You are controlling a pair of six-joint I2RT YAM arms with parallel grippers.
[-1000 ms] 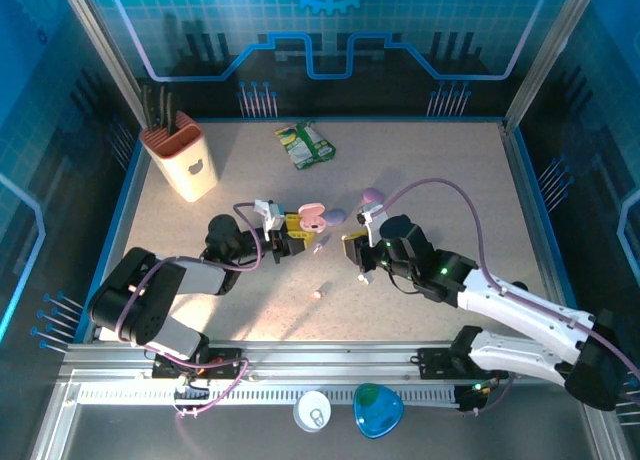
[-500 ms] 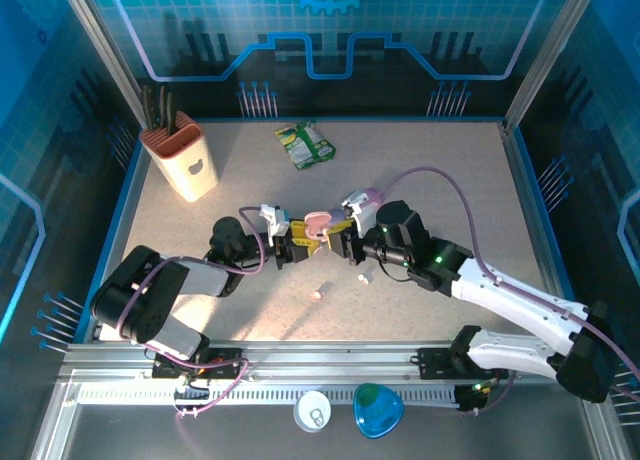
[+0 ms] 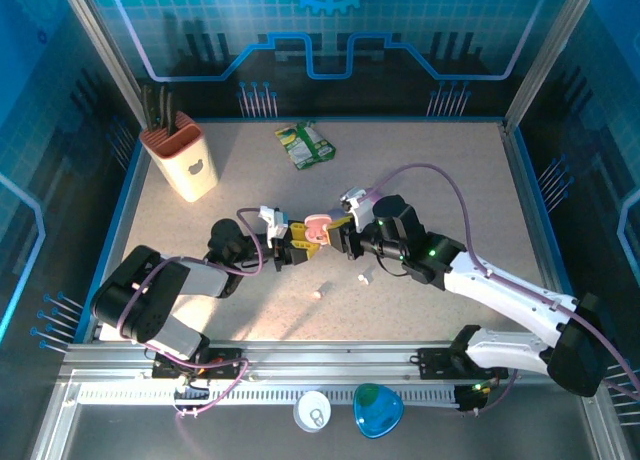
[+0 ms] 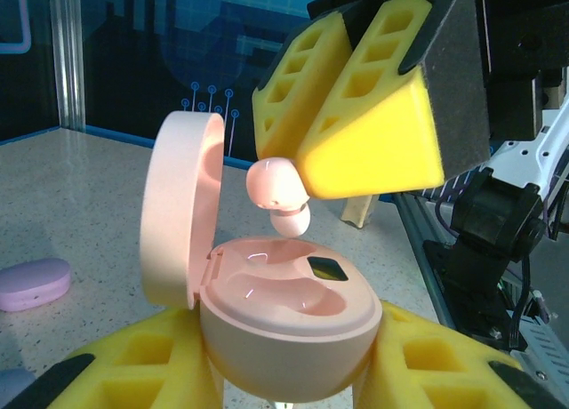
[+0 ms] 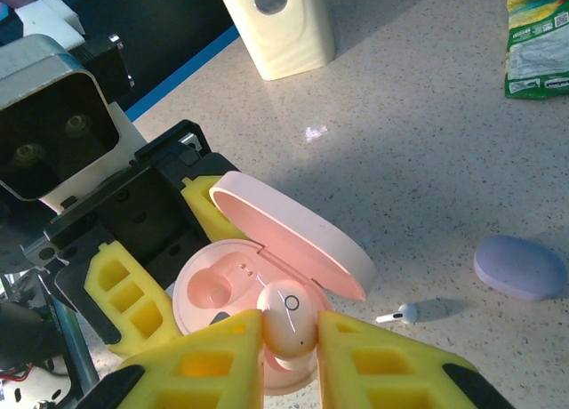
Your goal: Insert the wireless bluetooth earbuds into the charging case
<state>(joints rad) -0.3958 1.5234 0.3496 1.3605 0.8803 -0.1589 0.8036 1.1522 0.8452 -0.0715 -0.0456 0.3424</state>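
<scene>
An open pink charging case sits between the yellow pads of my left gripper, which is shut on it, lid standing up at the left. My right gripper is shut on a pink earbud and holds it just above the case's right socket; the bud's tip hangs a little over the cavity, apart from it. In the top view both grippers meet mid-table at the case. A white stemmed earbud and a pink one lie loose on the table.
A closed purple case lies on the table past the white earbud. A cream holder stands at the back left and a green packet lies at the back centre. White and blue items sit by the near rail.
My right gripper has moved a little left with the pink earbud, from just right of the case to directly over the open case. The left gripper with the case has barely shifted.
</scene>
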